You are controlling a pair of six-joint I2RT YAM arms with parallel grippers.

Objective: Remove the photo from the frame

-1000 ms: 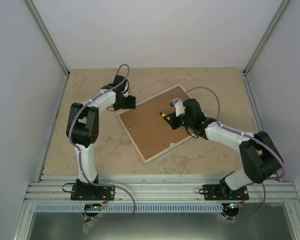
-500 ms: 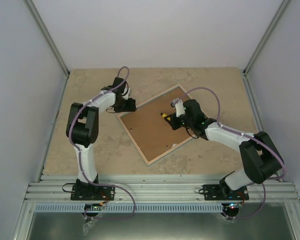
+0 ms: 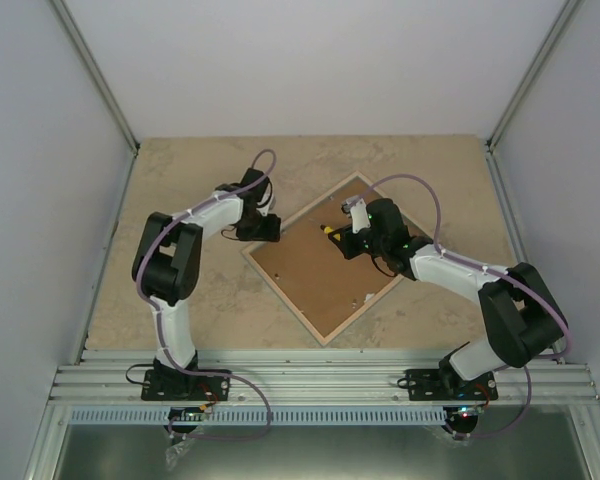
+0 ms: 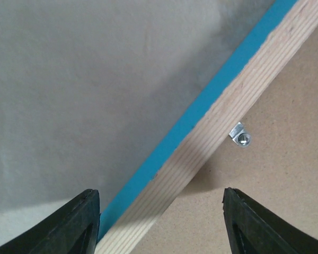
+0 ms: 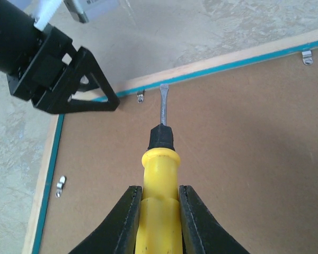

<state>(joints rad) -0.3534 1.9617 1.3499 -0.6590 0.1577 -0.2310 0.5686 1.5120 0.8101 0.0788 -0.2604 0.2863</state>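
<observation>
The frame (image 3: 286,297) lies face down on the table, light wood back up, with the brown backing board (image 3: 320,275) in it. The photo is hidden under the board. My left gripper (image 3: 263,228) is open and straddles the frame's upper-left rail (image 4: 212,148), one finger outside the turquoise side, one over the board. My right gripper (image 3: 348,240) is shut on a yellow-handled screwdriver (image 5: 160,201). Its blade tip (image 5: 163,91) is in the air above the board, and in the right wrist view it shows next to a metal clip (image 5: 140,96) at the rail. The left gripper's fingers (image 5: 90,87) stand just left of that clip.
More metal clips hold the board: one in the left wrist view (image 4: 239,138), one at the far right rail (image 5: 306,57), one at the left rail (image 5: 60,185). White walls enclose the beige stone-patterned table (image 3: 210,307) on three sides.
My left gripper has moved right and toward the near side along the frame's edge. The frame has turned, its left and near corners shifted to the right. The right gripper has hardly moved.
</observation>
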